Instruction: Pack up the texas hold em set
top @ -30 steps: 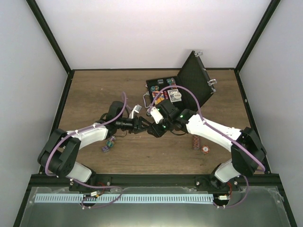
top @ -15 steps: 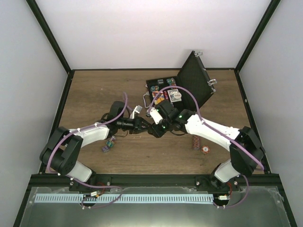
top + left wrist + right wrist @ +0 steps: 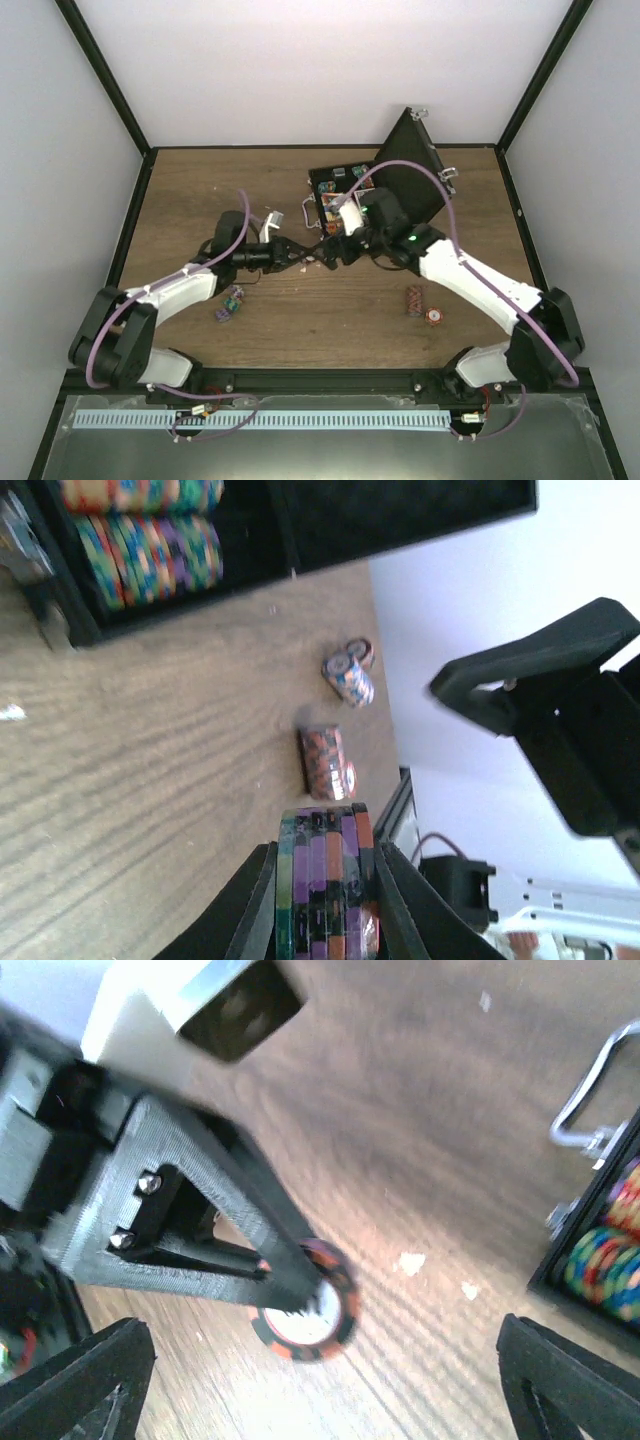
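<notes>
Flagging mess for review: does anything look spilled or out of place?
Nothing damaged, but one chip pile on the left and two chip piles on the right lie loose on the table, outside the open case.

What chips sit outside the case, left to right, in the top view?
purple chip stack → multicoloured chip stack gripped in the left gripper → reddish chip stack → orange-rimmed chip

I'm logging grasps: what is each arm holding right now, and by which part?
The fingers of the left gripper clamp a short stack of poker chips on its two flat end faces. The right gripper is open, holding nothing.
</notes>
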